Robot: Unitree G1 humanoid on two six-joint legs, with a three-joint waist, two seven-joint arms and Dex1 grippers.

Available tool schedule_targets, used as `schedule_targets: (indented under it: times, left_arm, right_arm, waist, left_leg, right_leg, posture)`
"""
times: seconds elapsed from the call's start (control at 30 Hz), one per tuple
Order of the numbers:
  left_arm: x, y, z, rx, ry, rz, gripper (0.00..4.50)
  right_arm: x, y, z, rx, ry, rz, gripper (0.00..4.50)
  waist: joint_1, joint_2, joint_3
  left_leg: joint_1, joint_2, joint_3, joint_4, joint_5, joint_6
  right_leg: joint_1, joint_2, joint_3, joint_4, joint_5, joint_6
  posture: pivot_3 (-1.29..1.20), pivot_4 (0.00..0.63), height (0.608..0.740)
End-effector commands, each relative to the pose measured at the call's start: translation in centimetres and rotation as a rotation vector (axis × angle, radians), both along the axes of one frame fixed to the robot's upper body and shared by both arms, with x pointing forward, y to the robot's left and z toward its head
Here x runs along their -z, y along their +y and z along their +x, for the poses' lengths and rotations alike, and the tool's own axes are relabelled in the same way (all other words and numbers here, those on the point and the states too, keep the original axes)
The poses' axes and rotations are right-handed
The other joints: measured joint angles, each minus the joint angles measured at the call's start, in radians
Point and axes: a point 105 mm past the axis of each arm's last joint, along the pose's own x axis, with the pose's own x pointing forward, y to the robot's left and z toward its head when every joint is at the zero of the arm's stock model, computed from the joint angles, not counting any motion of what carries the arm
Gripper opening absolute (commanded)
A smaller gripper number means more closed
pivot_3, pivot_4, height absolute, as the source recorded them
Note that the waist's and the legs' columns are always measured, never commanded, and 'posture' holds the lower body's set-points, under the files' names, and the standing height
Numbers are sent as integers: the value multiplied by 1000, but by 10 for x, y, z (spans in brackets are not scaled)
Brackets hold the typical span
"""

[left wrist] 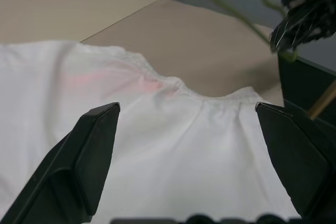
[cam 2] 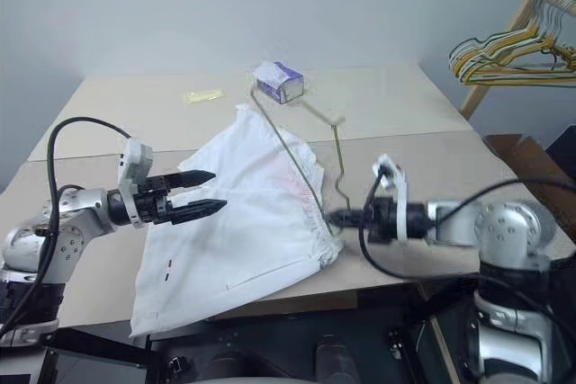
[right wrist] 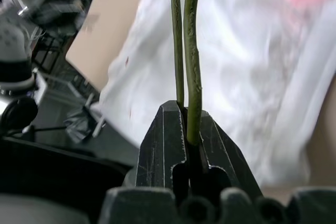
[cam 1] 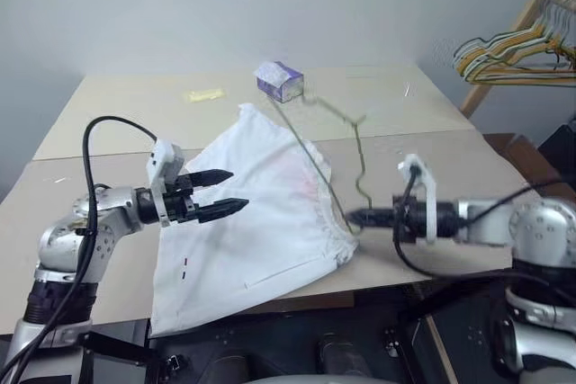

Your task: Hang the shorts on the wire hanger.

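- The shorts (cam 1: 261, 222) are white, with a faint pink stain near the gathered waistband and a tiny red-and-black mark near the near-left hem.
- The wire hanger (cam 1: 310, 164) is a dull olive green.
- The tissue box (cam 1: 279, 81) at the far side is purple and white.
- The table (cam 1: 108, 123) is pale beige.
- The bunch of hangers (cam 1: 517, 47) at far right is yellow, green and white.
- Both grippers' fingers (cam 1: 209, 176) are black.
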Motion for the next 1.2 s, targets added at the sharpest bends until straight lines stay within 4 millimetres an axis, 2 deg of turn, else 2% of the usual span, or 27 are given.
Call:
schedule_targets:
  times: [0.03,0.3,0.47,0.8,1.2]
  left_arm:
    - [-14,-8,-4,38,-70,10,4481]
    - [-8,-18,-10,87,-78,38,4481]
    - [-4,-20,-12,95,-73,42,4481]
    - [0,-22,-12,88,-54,40,4481]
    - [4,-22,-14,84,-62,51,4481]
  right_arm:
    - [4,-15,-19,0,121,90,0]
    - [31,-54,-39,157,315,78,0]
    - [36,-69,-37,233,350,76,0]
    - [48,-62,-27,228,377,5,0]
    - [52,-70,-24,258,412,-2,0]
  waist:
    - [-1,0,0]
    - [-5,0,0]
    - [-6,0,0]
    - [-3,0,0]
    - [-2,0,0]
  left_leg:
    - [0,0,0,0,0,0]
    - [3,0,4,1,0,0]
    - [3,0,7,1,0,0]
    - [3,0,8,1,0,0]
    - [3,0,9,1,0,0]
  right_leg:
    - [1,0,0,0,0,0]
    - [5,2,6,0,1,2]
    - [4,2,9,0,2,3]
    - [4,2,10,0,3,4]
    - [3,2,11,0,3,4]
  posture:
    - [-103,0,740]
    - [-113,0,740]
    - [-117,0,740]
    - [-101,0,740]
    - [-92,0,740]
